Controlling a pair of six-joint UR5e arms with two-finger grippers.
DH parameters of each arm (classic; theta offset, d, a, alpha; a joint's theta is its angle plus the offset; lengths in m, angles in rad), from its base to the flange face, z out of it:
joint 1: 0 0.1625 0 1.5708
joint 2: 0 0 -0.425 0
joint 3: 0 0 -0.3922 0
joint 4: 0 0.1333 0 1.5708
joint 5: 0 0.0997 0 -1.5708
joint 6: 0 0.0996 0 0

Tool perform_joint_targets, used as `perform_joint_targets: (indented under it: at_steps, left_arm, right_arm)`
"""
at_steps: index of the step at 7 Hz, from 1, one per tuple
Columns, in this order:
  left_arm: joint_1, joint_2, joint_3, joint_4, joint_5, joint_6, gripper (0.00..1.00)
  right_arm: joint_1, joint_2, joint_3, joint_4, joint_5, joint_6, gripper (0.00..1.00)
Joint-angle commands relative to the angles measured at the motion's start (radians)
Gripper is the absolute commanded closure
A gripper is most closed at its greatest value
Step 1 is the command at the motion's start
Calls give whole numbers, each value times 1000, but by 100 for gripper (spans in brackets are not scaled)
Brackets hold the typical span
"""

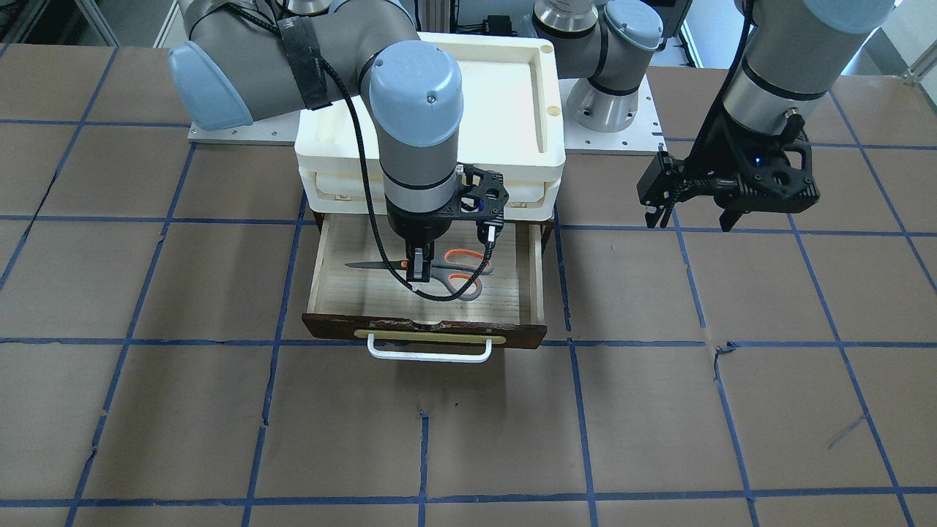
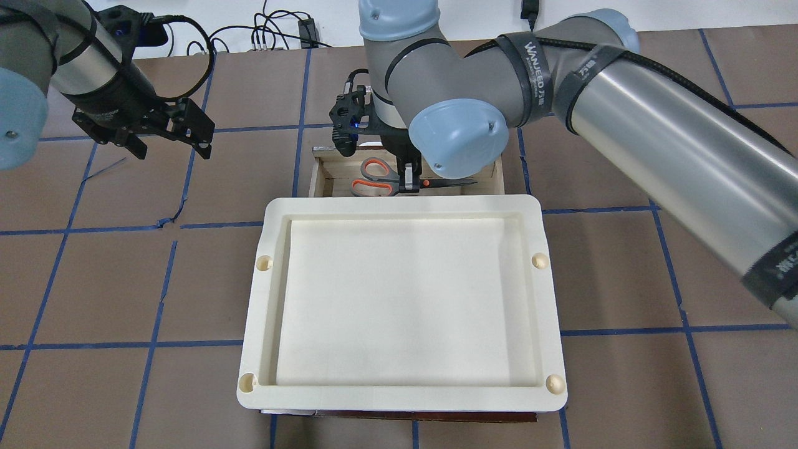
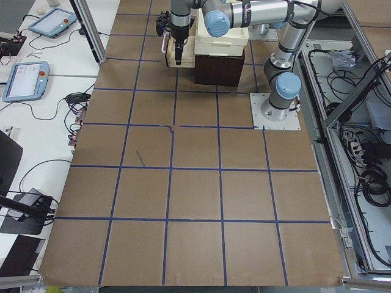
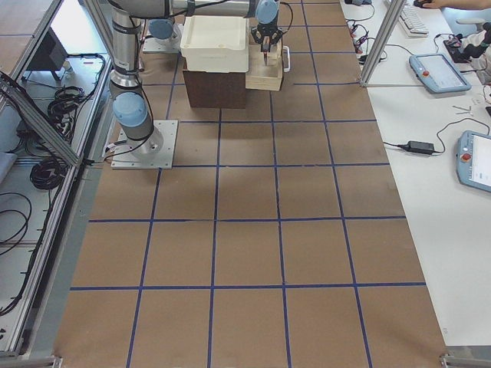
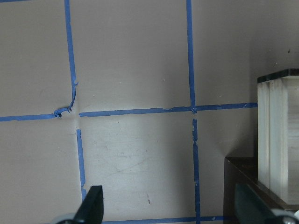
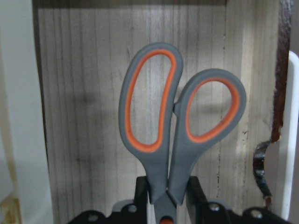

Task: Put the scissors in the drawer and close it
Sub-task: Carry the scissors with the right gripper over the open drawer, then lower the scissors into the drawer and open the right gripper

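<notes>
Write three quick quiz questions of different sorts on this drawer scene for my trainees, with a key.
1. True or false: the drawer is pushed shut.
2. Short answer: which gripper hangs open over the table, holding nothing?
3. Pick one. The right gripper is:
A. open over the table
B. shut on the scissors, inside the drawer
C. out of every view

Key
1. False; it is pulled out.
2. The left gripper.
3. B
</notes>
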Motion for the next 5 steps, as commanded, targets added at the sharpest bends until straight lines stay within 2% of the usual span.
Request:
perform_joint_targets:
  at_steps: [1,2,5]
  left_arm:
    - [1,0,0,0,0,0,0]
    - [1,0,0,0,0,0,0]
    - [1,0,0,0,0,0,0]
  right_arm:
    - [0,0,25,-2,-1,73,46]
    - [0,0,24,-2,-1,74,30]
    - [-21,-34,-61,10,-22,82,24]
